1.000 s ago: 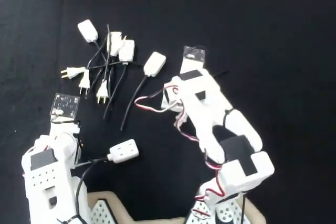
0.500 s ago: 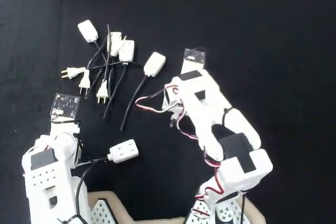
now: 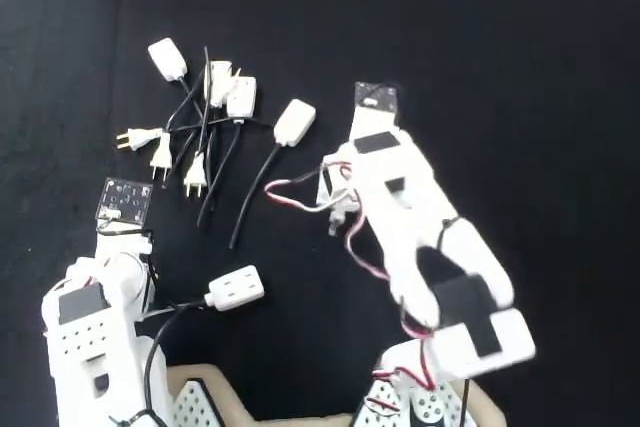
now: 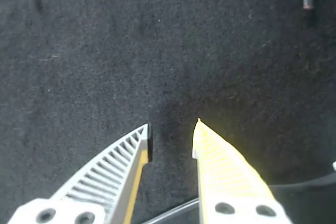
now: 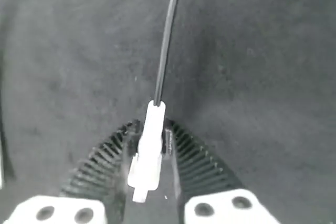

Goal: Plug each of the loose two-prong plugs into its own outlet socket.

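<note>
Easing slightly outward across the tabletop (image 3: 520, 67) in the last second, the right gripper (image 5: 150, 129) has just clamped onto a white plug (image 5: 148, 153) with its cord trailing ahead. That plug is ready to carry to a socket, while the left gripper (image 4: 170, 129) hangs open and empty.

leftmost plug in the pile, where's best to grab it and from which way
Take the leftmost plug by its white body, behind the prongs, coming down from above, jaws closing across its width. It lies flat, prongs pointing left away from the tangled cords, its cord trailing right, so the body is probably the freest part.
</note>
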Tool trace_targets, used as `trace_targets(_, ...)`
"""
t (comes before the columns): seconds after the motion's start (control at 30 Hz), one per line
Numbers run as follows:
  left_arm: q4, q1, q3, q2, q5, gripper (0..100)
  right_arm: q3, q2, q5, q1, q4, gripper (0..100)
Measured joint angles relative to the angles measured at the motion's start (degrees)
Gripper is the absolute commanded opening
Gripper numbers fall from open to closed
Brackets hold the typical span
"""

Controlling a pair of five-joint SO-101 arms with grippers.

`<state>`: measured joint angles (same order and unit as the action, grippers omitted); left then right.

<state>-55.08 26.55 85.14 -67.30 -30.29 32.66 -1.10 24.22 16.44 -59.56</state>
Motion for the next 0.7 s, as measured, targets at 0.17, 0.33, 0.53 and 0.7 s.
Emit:
trace_targets(0.17, 0.00, 0.00, 0.00, 0.00, 0.00, 14, 8.26, -11.16, -3.96, 0.26, 3.16, 1.2)
trace_targets(0.33, -0.35, -1.32, 0.00, 0.00, 0.00, 14, 19.69, -24.09, -4.66, 4.22, 13.10, 1.2)
trace_targets(0.53, -4.31, -11.78, -1.85, 0.00, 0.00, 15, 28.92, -39.65, -4.66, 0.70, 20.31, 1.2)
trace_targets(0.7, -9.85, -21.01, -8.00, 0.00, 0.00, 15, 32.97, -47.91, -6.15, -5.63, 20.84, 1.2)
